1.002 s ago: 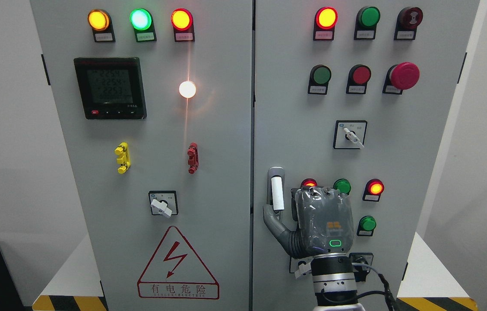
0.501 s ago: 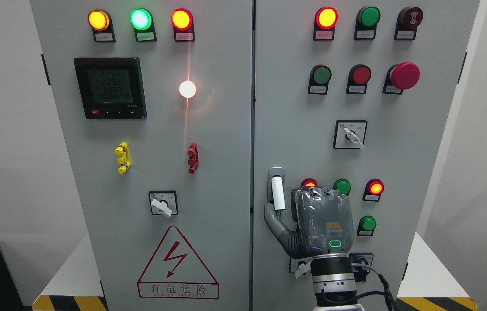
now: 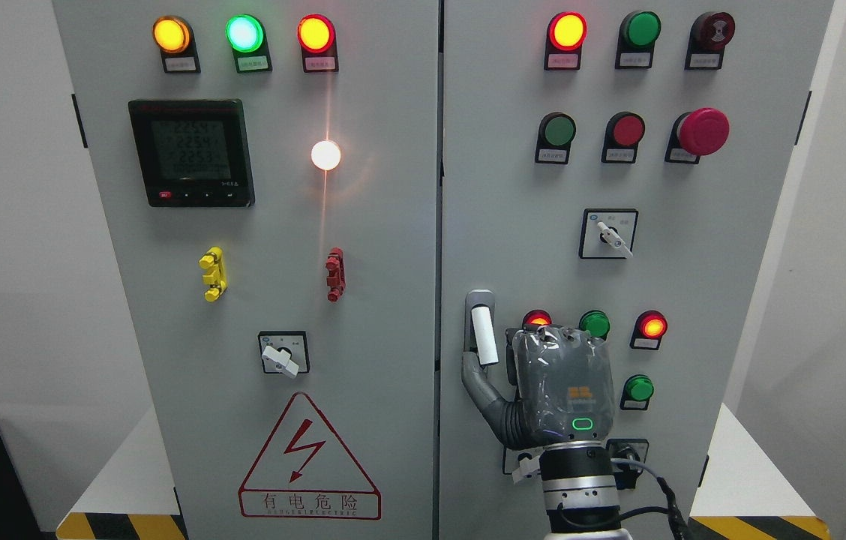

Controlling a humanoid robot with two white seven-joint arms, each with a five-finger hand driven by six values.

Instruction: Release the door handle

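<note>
Door handle (image 3: 483, 334) stands upright on the right cabinet door (image 3: 730, 247). Right hand (image 3: 554, 386) sits beside it, thumb touching the handle's foot. The fingers are curled.

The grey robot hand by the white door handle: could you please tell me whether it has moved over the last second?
Yes, slightly. The grey right hand's thumb has shifted a little to the right, and the lower end of the white door handle has moved with it on the grey cabinet door.

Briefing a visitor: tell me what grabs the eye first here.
The glowing white round lamp flares on the grey cabinet's left door. A big red mushroom-shaped push button juts out at upper right. Low down, the robot's grey right hand sits beside the white-sleeved vertical door handle.
</note>
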